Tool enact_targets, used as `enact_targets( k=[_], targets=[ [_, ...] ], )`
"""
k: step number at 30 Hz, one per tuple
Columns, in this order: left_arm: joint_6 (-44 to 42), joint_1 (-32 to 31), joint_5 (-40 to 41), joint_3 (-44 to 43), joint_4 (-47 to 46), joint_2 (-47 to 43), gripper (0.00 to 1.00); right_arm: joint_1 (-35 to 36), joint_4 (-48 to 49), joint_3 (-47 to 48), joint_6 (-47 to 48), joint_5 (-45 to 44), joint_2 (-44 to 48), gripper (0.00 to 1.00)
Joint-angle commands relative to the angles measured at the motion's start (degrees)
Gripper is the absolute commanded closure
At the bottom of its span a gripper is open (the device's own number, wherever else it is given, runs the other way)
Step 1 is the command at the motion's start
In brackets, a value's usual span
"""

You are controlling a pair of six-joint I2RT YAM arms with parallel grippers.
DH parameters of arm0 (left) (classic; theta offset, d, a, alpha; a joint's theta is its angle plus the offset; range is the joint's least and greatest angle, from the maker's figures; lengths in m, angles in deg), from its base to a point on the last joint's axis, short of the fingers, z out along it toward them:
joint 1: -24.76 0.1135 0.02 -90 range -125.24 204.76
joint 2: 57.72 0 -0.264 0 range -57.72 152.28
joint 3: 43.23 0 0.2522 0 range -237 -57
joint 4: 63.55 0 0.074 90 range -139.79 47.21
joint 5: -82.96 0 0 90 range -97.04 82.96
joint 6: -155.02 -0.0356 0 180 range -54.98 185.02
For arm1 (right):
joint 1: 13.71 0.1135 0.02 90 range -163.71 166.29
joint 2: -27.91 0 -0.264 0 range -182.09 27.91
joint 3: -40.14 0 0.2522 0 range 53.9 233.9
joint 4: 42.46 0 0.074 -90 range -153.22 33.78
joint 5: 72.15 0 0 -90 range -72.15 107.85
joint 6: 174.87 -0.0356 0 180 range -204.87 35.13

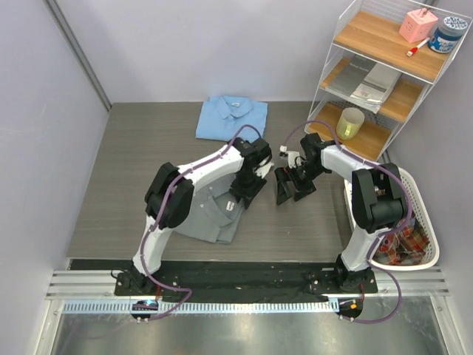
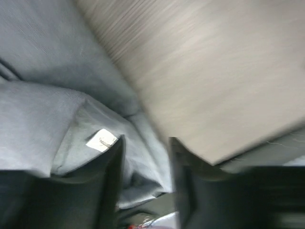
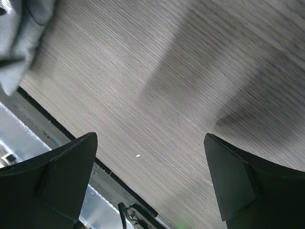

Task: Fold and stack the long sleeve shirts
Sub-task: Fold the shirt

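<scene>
roughly halfway, i'd say: blue shirt lies folded at the far side of the table; grey shirt sits near, only part folded, not stacked. left claw stands part open with grey cloth below its empty gap; right claw gapes wide, empty.

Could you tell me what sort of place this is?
Probably a robotics lab cell staged as a laundry corner: plain partition walls box in the wood-grain table, with a wire shelf unit and a white basket of clothes beside it.

Wood-grain table — grey shirt near, blue shirt far.
</scene>
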Motion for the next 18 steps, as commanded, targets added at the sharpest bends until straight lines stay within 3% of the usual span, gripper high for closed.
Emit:
enact_targets(
  k=[1,5,8,9,12,14,18],
  targets=[
    [0.49,3.27,-15.36,-9.96,-0.92,-8.34,0.45,-1.72,-2.39,1.66,0.54,3.09,1.23,0.00],
    [-7.50,12.93,-28.63,-5.43,-1.98,-16.79,0.39,-1.81,-2.22,1.75,-0.34,9.68,0.70,0.05],
    [-25.39,19.44,-30.93,-6.36,9.41,-15.67,0.49,-1.37,0.50,2.10,-4.03,14.78,-0.53,0.17],
    [-37.20,20.50,-29.89,-6.80,13.28,-14.96,0.57,-0.94,1.55,2.71,-4.73,15.75,-1.66,0.24],
    [-48.52,23.06,-24.72,0.28,16.05,-15.48,0.69,-0.75,2.88,3.68,-7.37,19.09,-4.03,0.33],
    [-53.02,22.97,-23.82,7.99,13.16,-17.76,0.73,-0.84,3.32,3.60,-9.04,21.90,-5.36,0.39],
    [-52.53,19.12,-18.46,18.47,4.54,-19.00,0.77,-0.84,2.62,2.98,-9.22,23.58,-7.47,0.41]
  ],
)
